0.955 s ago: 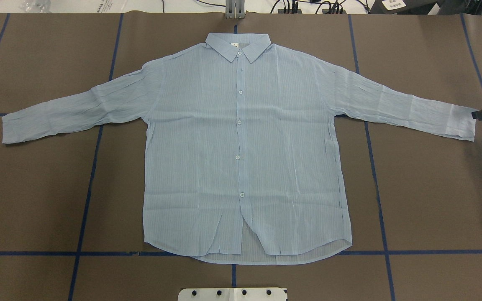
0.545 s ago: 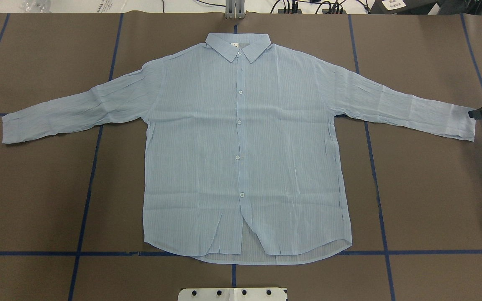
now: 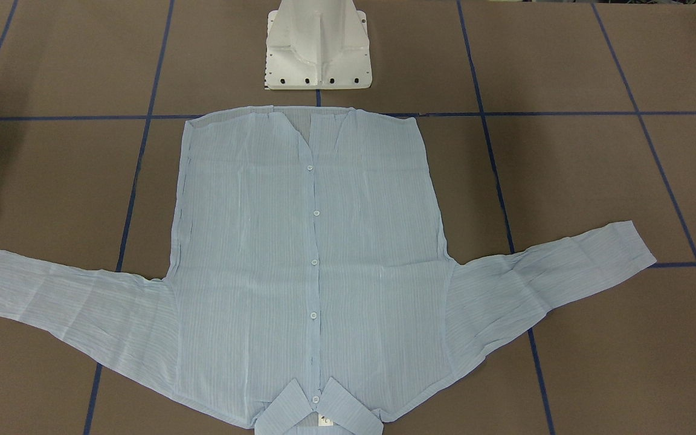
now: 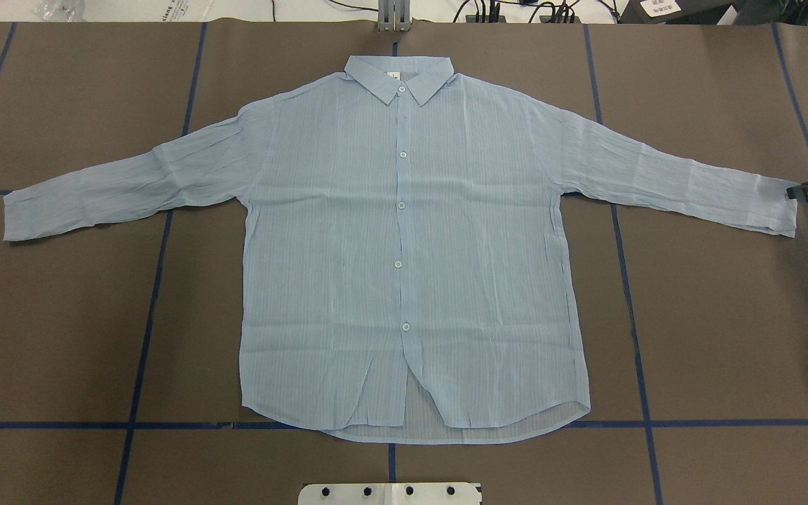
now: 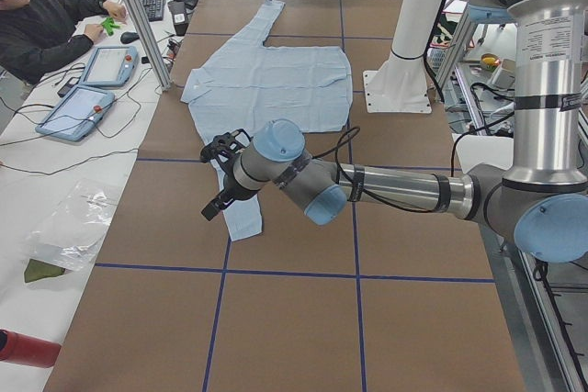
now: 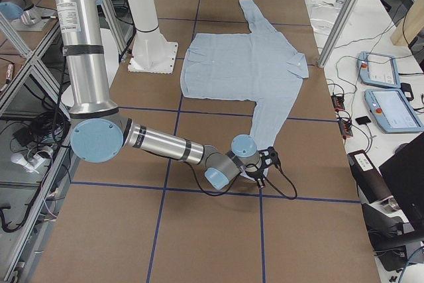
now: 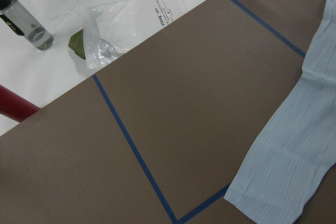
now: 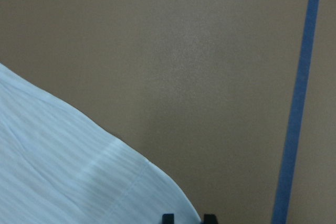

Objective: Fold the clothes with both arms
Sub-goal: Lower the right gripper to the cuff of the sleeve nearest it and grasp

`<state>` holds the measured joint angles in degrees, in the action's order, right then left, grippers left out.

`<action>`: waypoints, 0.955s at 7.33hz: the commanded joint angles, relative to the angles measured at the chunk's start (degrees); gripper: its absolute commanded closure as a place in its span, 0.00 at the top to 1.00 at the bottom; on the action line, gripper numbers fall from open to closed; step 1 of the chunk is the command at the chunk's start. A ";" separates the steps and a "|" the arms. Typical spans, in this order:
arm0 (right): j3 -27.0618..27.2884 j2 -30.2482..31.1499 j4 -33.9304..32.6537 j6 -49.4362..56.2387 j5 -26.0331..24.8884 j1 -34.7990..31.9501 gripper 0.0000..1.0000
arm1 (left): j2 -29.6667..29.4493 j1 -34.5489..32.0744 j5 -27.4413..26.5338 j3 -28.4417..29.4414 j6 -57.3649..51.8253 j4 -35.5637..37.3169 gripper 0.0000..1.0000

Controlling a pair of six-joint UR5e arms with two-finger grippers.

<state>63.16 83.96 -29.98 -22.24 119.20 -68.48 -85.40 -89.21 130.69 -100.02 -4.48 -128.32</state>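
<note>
1. The shirt [image 4: 404, 245] is laid out flat and face up in the middle of the brown table [image 4: 726, 315]. It is buttoned down the front, and both sleeves are spread wide.
2. The collar [image 4: 398, 76] points away from the robot. The hem [image 4: 446, 431] lies on the near blue tape line [image 4: 60, 425], just ahead of the white pedestal base [image 3: 318, 48].
3. The right sleeve [image 4: 670, 179] runs out toward the table's right end, crossing a tape line on the way.
4. The right gripper [image 4: 797, 191] sits right at that sleeve's cuff, low over the table. In the right wrist view its two black fingertips [image 8: 168, 217] stand apart, and the cuff's corner reaches in between them. The jaws are parted, not clamped on the cloth.
5. The left sleeve [image 4: 123, 186] stretches out the other way, flat on the table. Its cuff [image 7: 273, 192] shows at the bottom of the left wrist view.
6. The left gripper [image 5: 211, 181] hangs above the table over that sleeve's end. It shows only in the side view, so I cannot tell whether its jaws are apart or closed.
7. Beyond the table's far edge, toward the left, are a crumpled plastic bag [image 7: 126, 22] and a bottle [image 7: 21, 22] on a white surface. A person [image 5: 46, 20] sits at a side desk.
</note>
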 commanded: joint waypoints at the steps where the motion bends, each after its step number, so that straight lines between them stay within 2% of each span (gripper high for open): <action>1: 0.03 0.50 0.01 0.00 0.07 0.02 0.17 | 0.06 0.00 0.00 0.09 0.00 -0.35 1.00; 4: 0.73 0.33 -0.08 -0.26 0.16 0.02 0.00 | 0.15 -0.09 0.00 0.00 0.00 -0.44 1.00; 7: 3.97 -0.20 -0.16 -0.88 0.51 -0.42 0.00 | 0.15 -0.09 0.00 0.00 0.00 -0.44 1.00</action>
<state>65.17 83.91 -30.05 -22.85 119.55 -68.68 -85.26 -89.29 130.69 -100.02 -4.48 -128.76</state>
